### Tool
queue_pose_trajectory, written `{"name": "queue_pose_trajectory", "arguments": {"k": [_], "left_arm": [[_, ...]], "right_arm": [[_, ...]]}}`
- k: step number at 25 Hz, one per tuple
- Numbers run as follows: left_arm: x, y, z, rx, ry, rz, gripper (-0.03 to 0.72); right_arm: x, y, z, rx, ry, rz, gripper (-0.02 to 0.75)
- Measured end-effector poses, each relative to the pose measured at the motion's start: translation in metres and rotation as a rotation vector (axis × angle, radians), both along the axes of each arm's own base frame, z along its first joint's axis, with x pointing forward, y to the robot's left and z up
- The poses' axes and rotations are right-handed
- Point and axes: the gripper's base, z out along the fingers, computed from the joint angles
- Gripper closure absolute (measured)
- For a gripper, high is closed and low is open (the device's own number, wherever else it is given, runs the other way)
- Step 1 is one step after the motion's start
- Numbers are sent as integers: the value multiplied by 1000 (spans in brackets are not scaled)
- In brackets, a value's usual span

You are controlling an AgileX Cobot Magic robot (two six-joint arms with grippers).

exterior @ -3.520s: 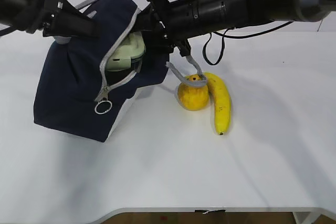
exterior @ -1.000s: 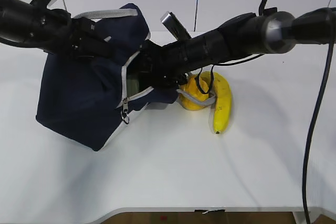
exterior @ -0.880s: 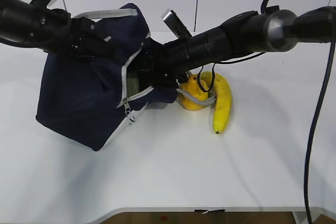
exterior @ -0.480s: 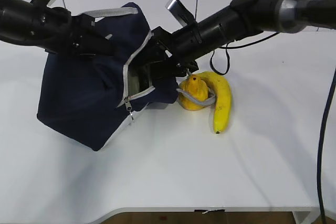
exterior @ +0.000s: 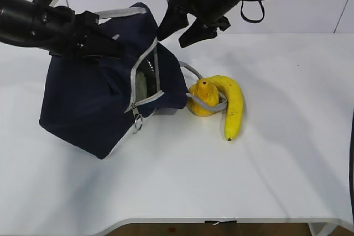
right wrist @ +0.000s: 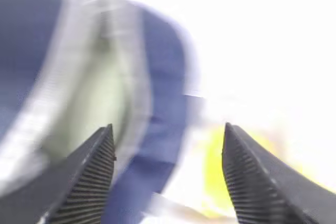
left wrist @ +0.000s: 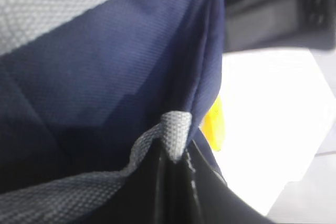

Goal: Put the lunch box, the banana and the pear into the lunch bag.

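Note:
The navy lunch bag (exterior: 83, 103) stands tilted at the left, its zipper mouth open toward the right. The pale green lunch box (exterior: 145, 84) shows inside the opening. My left gripper (exterior: 113, 48) is shut on the bag's grey webbing handle (left wrist: 176, 132) at its top and holds the bag up. My right gripper (exterior: 180, 29) is open and empty, in the air above the bag's mouth. The pear (exterior: 203, 99) and the banana (exterior: 233, 106) lie side by side on the table right of the bag, with a grey handle loop draped over the pear.
The white table (exterior: 287, 153) stretches to the right and front. The right arm's cable (exterior: 251, 12) hangs above the table's far side. The zipper's ring pull (exterior: 138, 124) dangles at the bag's lower front.
My right gripper has pulled out of the bag's mouth and moved to the right, open and empty. The lunch box stays inside the bag. The left gripper keeps hold of the handle.

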Motion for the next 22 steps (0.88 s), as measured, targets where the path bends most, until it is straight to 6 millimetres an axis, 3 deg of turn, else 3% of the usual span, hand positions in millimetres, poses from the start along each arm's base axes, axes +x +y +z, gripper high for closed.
{"name": "queue_pose_trajectory", "arguments": {"k": [6, 12, 18, 22], "left_arm": [[0, 10, 2, -37, 25, -10, 676], [2, 26, 5, -91, 53, 0, 676], [0, 32, 6, -115, 68, -16, 676], [-3, 31, 7, -137, 85, -54, 676]], "right_arm": [[-2, -15, 13, -146, -14, -100, 227], [-21, -33, 44, -235, -32, -211, 227], [-51, -47, 46, -307, 48, -274, 230], [-60, -51, 39, -329, 97, -300, 232]]}}
